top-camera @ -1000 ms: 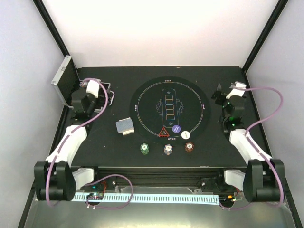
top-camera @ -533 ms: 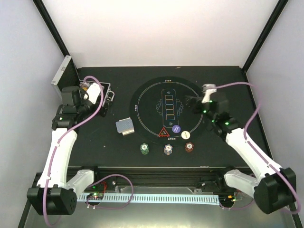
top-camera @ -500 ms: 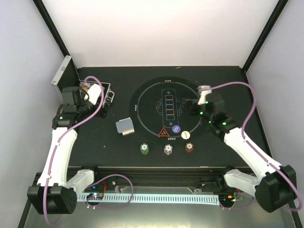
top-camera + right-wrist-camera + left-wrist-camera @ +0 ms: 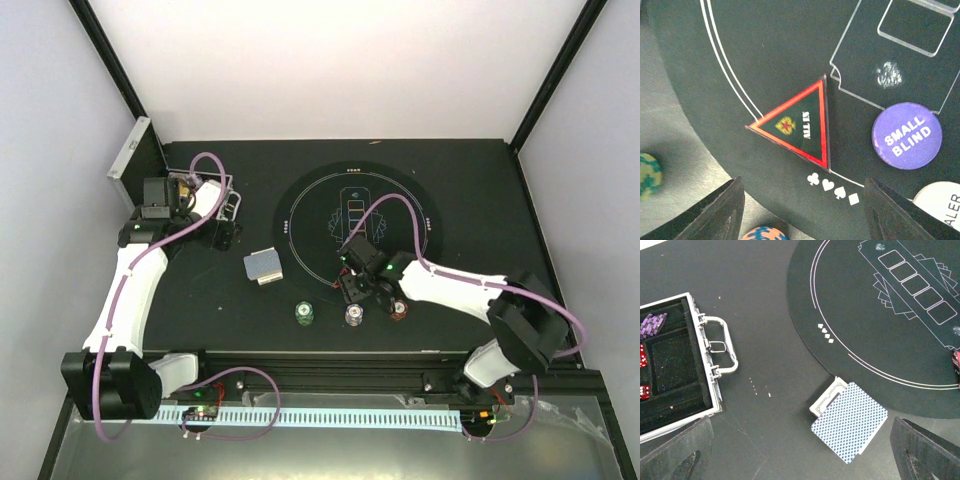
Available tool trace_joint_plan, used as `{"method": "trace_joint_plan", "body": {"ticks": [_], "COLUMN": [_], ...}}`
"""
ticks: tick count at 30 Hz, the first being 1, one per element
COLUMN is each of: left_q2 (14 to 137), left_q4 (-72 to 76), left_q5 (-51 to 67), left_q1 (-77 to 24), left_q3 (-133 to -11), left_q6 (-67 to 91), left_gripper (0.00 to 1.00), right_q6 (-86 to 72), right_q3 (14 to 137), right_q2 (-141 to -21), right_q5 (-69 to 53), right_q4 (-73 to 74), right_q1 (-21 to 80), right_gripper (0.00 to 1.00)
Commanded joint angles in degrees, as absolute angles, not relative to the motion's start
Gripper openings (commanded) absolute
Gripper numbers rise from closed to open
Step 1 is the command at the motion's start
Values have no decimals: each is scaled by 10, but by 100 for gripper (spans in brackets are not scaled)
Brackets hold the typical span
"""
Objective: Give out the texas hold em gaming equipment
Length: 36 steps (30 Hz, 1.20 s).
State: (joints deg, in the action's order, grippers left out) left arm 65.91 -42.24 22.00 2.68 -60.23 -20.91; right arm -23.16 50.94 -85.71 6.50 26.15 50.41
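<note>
Over black mat [image 4: 420, 200], right hand [image 4: 805, 212] hovers above marker [image 4: 800, 125].

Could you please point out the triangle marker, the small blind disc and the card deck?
triangle marker [image 4: 800, 124]: right wrist view, its centre.
small blind disc [image 4: 907, 136]: right wrist view, its lettering.
card deck [image 4: 850, 421]: left wrist view, top card's back.

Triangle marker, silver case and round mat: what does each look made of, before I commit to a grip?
The triangle marker looks like hard, thin plastic, dark with a red border and printed lettering, slightly glossy at the edge. The silver case has a bright metal frame and wire handle, probably aluminium, with a dark felt-like lining. The mat is matte black with printed white lines; rubber or fabric, I cannot tell which.
</note>
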Motion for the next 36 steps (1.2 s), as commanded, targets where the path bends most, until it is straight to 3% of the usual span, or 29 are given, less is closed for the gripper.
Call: {"method": "trace_joint_plan", "body": {"ticks": [1, 8, 28, 32, 36], "left_q2": [675, 683, 684, 685, 686], "left_q4": [-439, -447, -445, -445, -450], "left_q5": [252, 259, 275, 275, 271], "left_q1": [31, 32, 31, 31, 32], "left_q3": [-639, -659, -686, -688, -692], "left_q6": [-210, -206, -195, -195, -196], "left_gripper": [99, 99, 99, 99, 99], "right_q6": [-239, -218, -184, -179, -176], "right_q3": [536, 566, 604, 605, 623], "right_q2": [-893, -954, -1034, -1041, -1057], "right_q5": [70, 71, 65, 66, 62], "right_q4": [295, 303, 311, 309, 313], "right_q1": [510, 509, 484, 483, 483], "right_gripper": [67, 56, 49, 41, 40]}}
